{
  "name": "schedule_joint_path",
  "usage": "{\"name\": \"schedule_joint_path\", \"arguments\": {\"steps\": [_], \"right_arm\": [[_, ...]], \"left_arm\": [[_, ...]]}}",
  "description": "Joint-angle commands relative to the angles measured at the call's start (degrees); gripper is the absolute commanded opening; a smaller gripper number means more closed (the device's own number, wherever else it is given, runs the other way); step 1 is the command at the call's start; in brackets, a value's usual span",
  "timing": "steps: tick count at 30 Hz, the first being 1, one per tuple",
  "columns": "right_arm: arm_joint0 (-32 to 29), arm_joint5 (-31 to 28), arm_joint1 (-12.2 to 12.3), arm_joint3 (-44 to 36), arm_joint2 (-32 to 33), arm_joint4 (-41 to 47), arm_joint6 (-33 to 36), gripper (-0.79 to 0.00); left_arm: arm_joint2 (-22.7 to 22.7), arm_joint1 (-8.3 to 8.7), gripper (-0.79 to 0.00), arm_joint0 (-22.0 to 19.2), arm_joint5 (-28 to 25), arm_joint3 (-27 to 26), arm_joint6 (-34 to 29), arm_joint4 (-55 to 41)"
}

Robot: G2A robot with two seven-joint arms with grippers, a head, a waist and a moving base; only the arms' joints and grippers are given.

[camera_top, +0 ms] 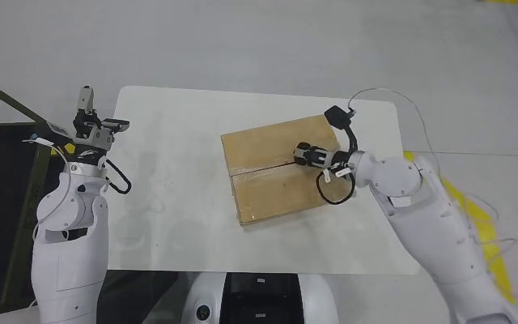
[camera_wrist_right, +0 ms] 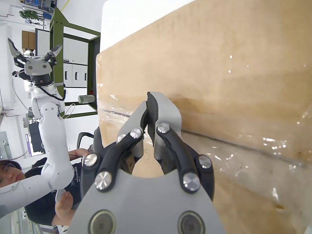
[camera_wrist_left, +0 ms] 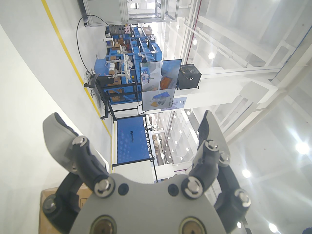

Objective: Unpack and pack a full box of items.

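Observation:
A closed brown cardboard box [camera_top: 279, 168] lies in the middle of the white table [camera_top: 178, 219], its top flaps sealed along the centre seam with clear tape [camera_wrist_right: 243, 147]. My right gripper [camera_top: 301, 154] rests on the box top beside the seam, just right of the box's middle; its fingers [camera_wrist_right: 156, 108] are shut with nothing held between them. My left gripper [camera_top: 84, 101] is raised at the table's far left edge, pointing upward. It is open and empty [camera_wrist_left: 131, 127]. A corner of the box [camera_wrist_left: 48, 196] shows beneath it in the left wrist view.
A dark green-framed cabinet [camera_top: 12, 154] stands just left of the table, close to the left arm. Bare table surface lies left of and in front of the box. A person [camera_wrist_right: 63, 196] is off the table's side near the left arm.

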Motion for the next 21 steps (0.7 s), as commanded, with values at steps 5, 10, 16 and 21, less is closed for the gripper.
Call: {"name": "schedule_joint_path", "arguments": {"steps": [5,10,16,21], "right_arm": [[-0.23,-0.04,0.09,0.97,0.58,0.70,1.31,-0.785],[-0.04,0.68,0.22,2.59,1.56,1.42,2.28,-0.785],[0.03,-0.46,0.32,3.00,2.75,3.57,3.61,-0.785],[-1.01,0.38,0.75,3.55,5.17,5.07,4.23,-0.785]], "left_arm": [[0.00,0.00,0.000,0.00,0.00,0.00,0.00,0.00],[0.00,0.00,0.000,0.00,0.00,0.00,0.00,0.00],[0.00,0.00,0.000,0.00,0.00,0.00,0.00,0.00],[0.00,0.00,0.000,0.00,0.00,0.00,0.00,0.00]]}}
